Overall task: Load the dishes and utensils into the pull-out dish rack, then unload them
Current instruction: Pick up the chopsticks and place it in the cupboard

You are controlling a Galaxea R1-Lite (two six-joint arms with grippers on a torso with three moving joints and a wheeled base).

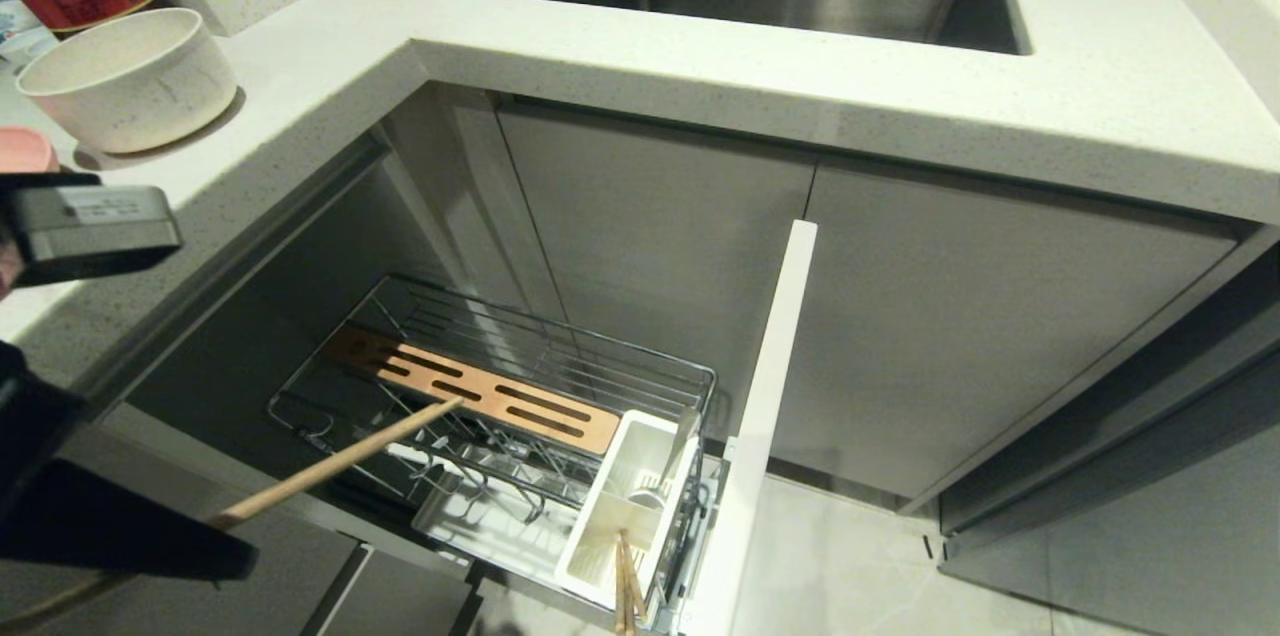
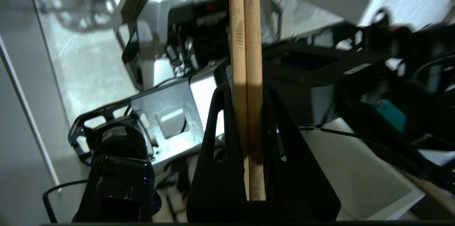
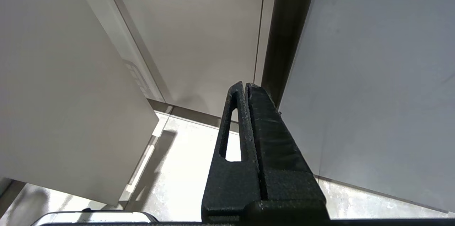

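- Chopsticks [image 2: 246, 76]: we are clamping them side by side in our left gripper [image 2: 247, 140], their long axis running straight out past the jaws.
- Right gripper [image 3: 246, 89]: we are keeping its jaws pressed together, empty.

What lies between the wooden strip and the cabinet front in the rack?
In the head view, the white utensil holder stands between the wooden strip and the cabinet front; chopsticks stand in its near compartment.

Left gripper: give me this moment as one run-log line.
left gripper: shut on chopsticks, beside rack | holder: other chopsticks | bowl: on counter | right gripper: shut, parked
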